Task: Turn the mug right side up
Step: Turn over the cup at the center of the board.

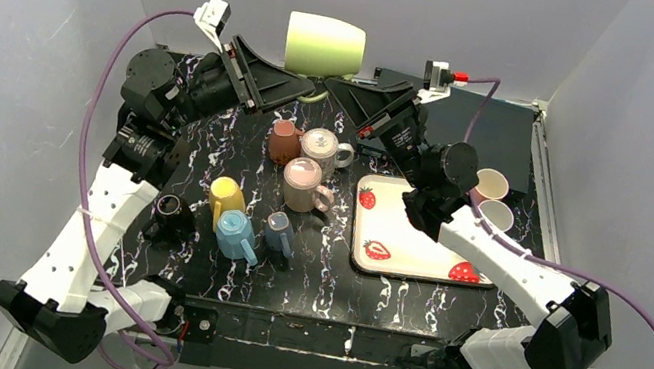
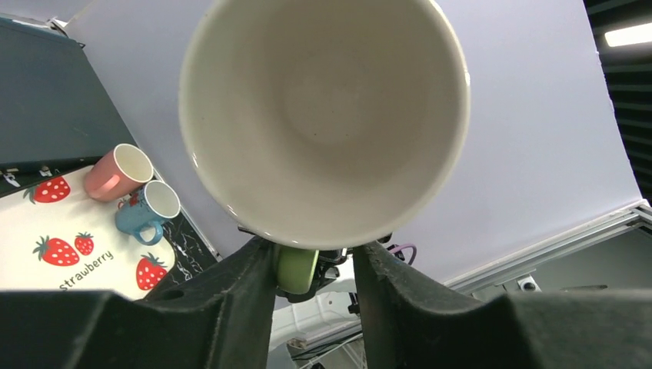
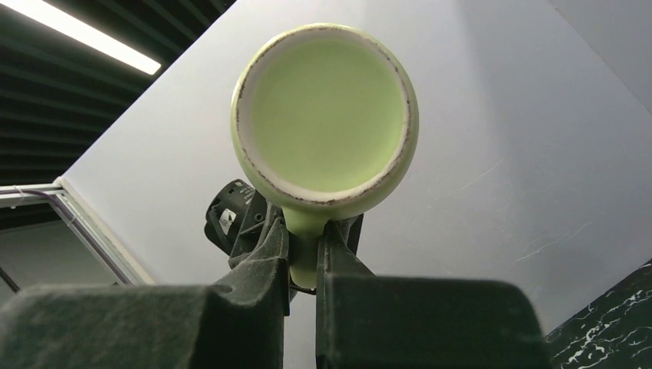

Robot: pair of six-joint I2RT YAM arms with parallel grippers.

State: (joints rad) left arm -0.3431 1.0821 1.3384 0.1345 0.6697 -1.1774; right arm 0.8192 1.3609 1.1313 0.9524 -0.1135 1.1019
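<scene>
- Right gripper [image 3: 304, 257] pinches green mug [image 1: 325, 46] by its handle [image 3: 305, 231] — sideways, aloft.
- Left gripper [image 2: 311, 254] gapes astride the handle; roll 1 wrist slowly, mouth upward.

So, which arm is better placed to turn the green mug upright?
Right. The right pincer is shut on the handle of the green mug, held sideways in air. The left pincer is open beside it.
</scene>
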